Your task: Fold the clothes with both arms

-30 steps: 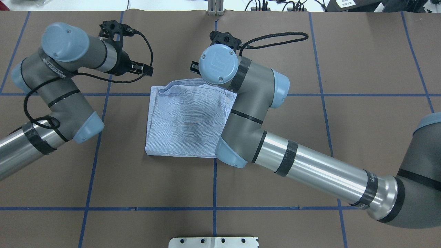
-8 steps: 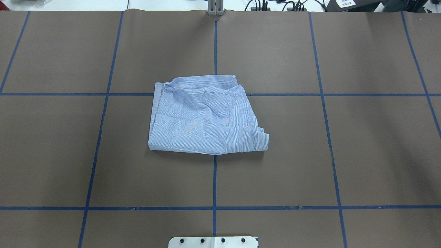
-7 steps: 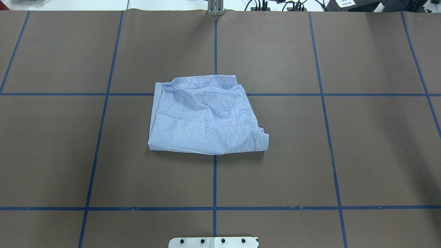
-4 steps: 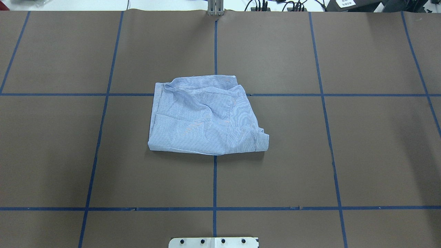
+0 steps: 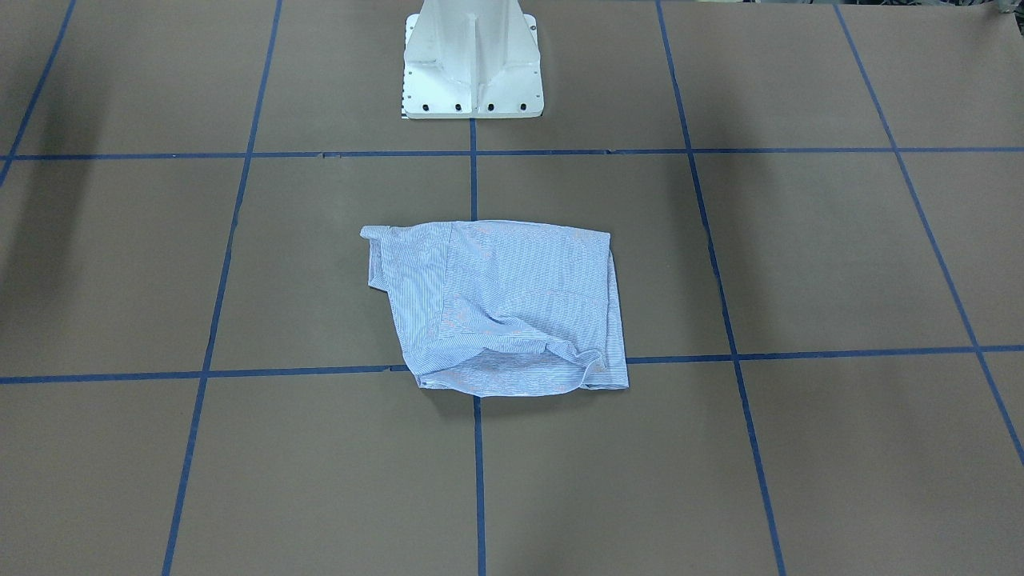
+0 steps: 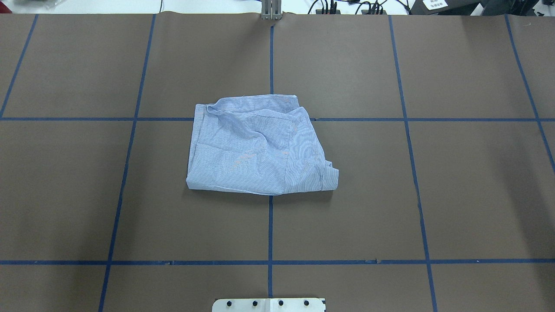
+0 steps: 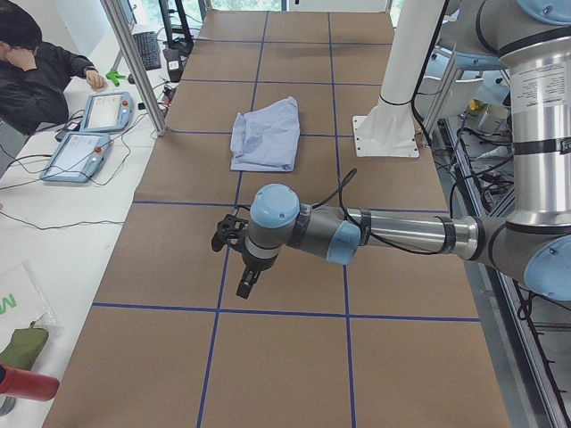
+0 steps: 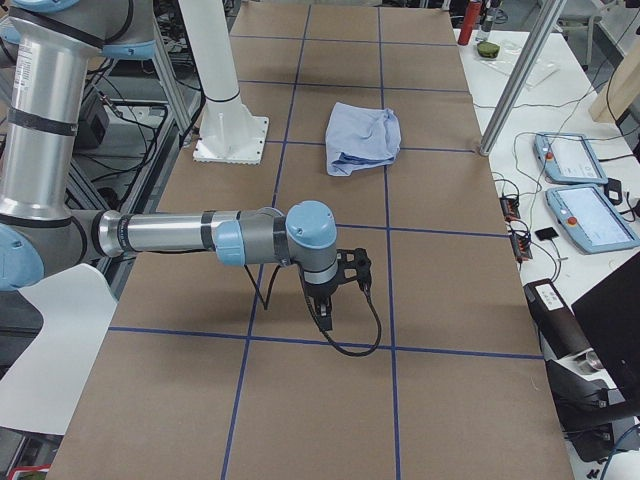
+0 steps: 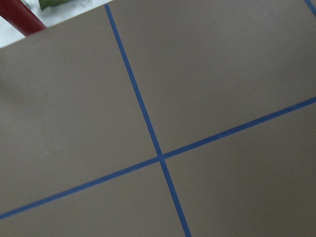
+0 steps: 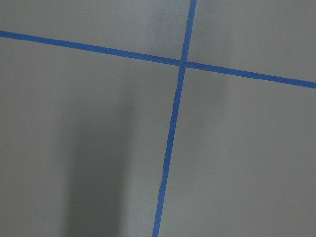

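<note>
Shirt (image 6: 256, 147) lay alone at mid-bench, a compact, roughly square bundle straddling a crossing of the blue tape (image 6: 270, 225) lines, a short way out from the white pedestal (image 5: 472, 60). No sleeves or collar spread loose; all appeared tucked inside the bundle. Top layer was rumpled, with a soft ridge running across it and a puckered fold along the far edge. One cuff-like corner (image 6: 329, 177) stuck out past the bundle on the robot's right, on the side nearer the robot. Neither arm touched the cloth. Left arm (image 7: 393, 234) reached out over bare brown bench (image 6: 455, 195) well toward its own end, left claw (image 7: 244, 287) pointing down; right arm (image 8: 170, 232) did the same at the opposite end, right claw (image 8: 325, 318) well above the paper. Both claws showed only in the side views, so whether they stood open or closed could not be told; neither carried anything visible. Wrist cameras saw only paper and tape, save for a red object and a green one at the bench's edge in the left view. Judgement: folding looked essentially complete, arms parked clear. At most, squaring the stray cuff corner and flattening the ridge remained.
</note>
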Robot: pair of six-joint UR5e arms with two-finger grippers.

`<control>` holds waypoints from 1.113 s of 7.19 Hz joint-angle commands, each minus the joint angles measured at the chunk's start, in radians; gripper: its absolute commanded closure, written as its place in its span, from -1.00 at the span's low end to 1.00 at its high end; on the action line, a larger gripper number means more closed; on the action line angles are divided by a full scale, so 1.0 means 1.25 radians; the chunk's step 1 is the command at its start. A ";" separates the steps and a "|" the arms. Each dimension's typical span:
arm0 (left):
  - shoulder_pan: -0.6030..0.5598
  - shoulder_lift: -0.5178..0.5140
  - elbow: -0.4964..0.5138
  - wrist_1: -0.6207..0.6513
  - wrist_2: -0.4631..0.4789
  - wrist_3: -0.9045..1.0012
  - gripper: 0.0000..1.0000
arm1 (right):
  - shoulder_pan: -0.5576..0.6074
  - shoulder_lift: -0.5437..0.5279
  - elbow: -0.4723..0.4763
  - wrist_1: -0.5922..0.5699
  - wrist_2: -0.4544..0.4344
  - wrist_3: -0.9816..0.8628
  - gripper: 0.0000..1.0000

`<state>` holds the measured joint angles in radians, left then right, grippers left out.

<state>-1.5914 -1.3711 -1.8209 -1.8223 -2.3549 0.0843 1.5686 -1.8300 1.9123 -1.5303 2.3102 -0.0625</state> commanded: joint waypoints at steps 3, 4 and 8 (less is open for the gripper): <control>-0.004 0.011 -0.015 0.098 0.008 -0.017 -1.00 | 0.001 -0.001 0.000 0.006 0.009 0.002 -1.00; -0.004 0.018 -0.020 0.107 0.017 -0.017 -1.00 | 0.001 0.000 -0.002 0.006 0.009 0.002 -1.00; -0.001 0.010 0.009 0.165 0.010 -0.009 -1.00 | 0.001 0.000 -0.004 0.004 0.007 0.002 -1.00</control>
<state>-1.5944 -1.3489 -1.8192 -1.6562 -2.3407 0.0687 1.5693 -1.8307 1.9076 -1.5246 2.3196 -0.0599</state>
